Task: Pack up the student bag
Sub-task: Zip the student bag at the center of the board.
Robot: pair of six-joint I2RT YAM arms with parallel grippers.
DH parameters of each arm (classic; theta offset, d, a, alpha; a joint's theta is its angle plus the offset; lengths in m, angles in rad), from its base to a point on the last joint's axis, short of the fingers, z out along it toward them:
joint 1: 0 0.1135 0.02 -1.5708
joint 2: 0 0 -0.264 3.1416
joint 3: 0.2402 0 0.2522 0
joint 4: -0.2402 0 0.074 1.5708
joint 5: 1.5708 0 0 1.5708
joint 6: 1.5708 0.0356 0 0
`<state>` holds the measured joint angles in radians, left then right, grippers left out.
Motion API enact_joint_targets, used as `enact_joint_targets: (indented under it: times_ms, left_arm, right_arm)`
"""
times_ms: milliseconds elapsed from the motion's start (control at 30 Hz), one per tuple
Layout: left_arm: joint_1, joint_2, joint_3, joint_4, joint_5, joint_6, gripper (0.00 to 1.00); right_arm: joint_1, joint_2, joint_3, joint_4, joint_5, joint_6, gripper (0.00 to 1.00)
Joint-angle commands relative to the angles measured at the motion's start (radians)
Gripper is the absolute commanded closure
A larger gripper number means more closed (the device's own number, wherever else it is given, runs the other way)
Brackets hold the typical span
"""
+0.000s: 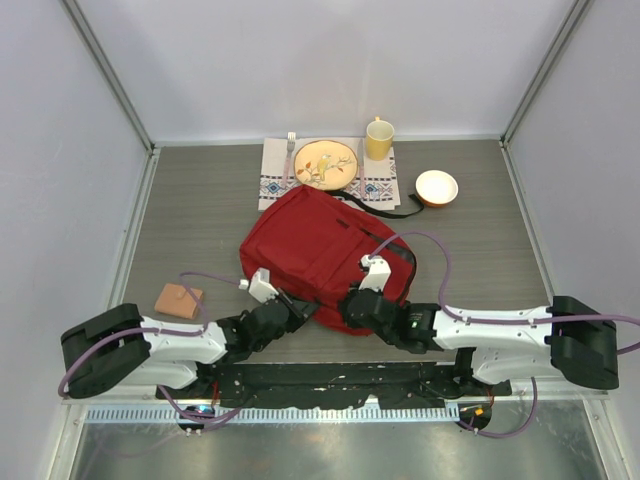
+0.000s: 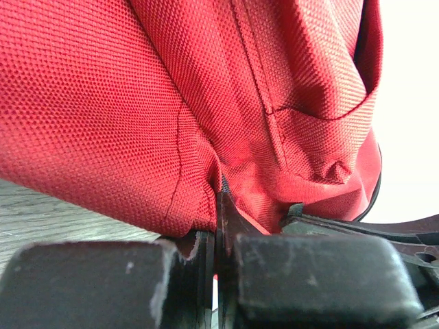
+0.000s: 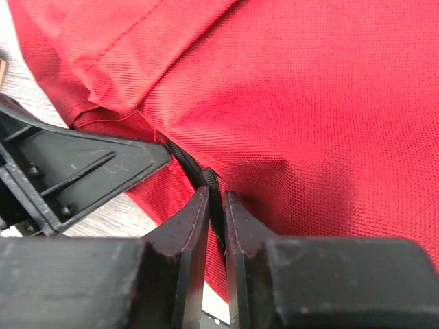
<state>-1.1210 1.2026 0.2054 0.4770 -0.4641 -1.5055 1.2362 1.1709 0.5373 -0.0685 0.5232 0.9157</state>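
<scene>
The student bag (image 1: pixel 325 250), a red backpack, lies flat mid-table with both grippers at its near edge. My left gripper (image 1: pixel 300 308) is shut, pinching a fold of red fabric by a black seam on the bag (image 2: pixel 137 103) between its fingertips (image 2: pixel 218 205). My right gripper (image 1: pixel 352 300) sits just to its right. In the right wrist view its jaws stand a narrow gap apart (image 3: pixel 217 205), with a black strap (image 3: pixel 206 179) of the bag (image 3: pixel 309 103) running loosely between them. The bag's opening and lining are hidden.
A tan block (image 1: pixel 179 299) lies at the near left. Behind the bag lies a patterned placemat (image 1: pixel 275 180) with a plate (image 1: pixel 326 164), a fork (image 1: pixel 290 150) and a yellow mug (image 1: pixel 379 139). A white bowl (image 1: pixel 436 187) sits at back right. Walls enclose three sides.
</scene>
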Motion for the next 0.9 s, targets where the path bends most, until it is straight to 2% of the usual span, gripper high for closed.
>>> enact_joint_targets:
  times_ms: [0,433,533,567,667,867]
  left_arm:
    - [0.003,0.014,0.011,0.138,0.016,0.021,1.00]
    - [0.004,0.040,0.008,0.173,0.036,0.021,1.00]
    - [0.003,0.045,0.005,0.184,0.038,0.022,1.00]
    - [0.003,0.043,0.003,0.184,0.038,0.021,1.00]
    - [0.003,0.040,-0.003,0.186,0.035,0.018,1.00]
    - [0.003,0.023,-0.020,0.172,0.024,0.007,1.00]
  right_arm:
    - [0.008,0.019,0.039,-0.014,0.067,0.032,0.78]
    - [0.006,0.081,0.075,-0.036,0.090,0.028,0.67]
    - [0.006,0.105,0.093,-0.056,0.098,0.028,0.78]
    - [0.006,0.116,0.098,-0.065,0.100,0.028,0.87]
    - [0.006,0.119,0.110,-0.089,0.112,0.028,0.99]
    - [0.006,0.066,0.093,-0.102,0.130,0.028,0.99]
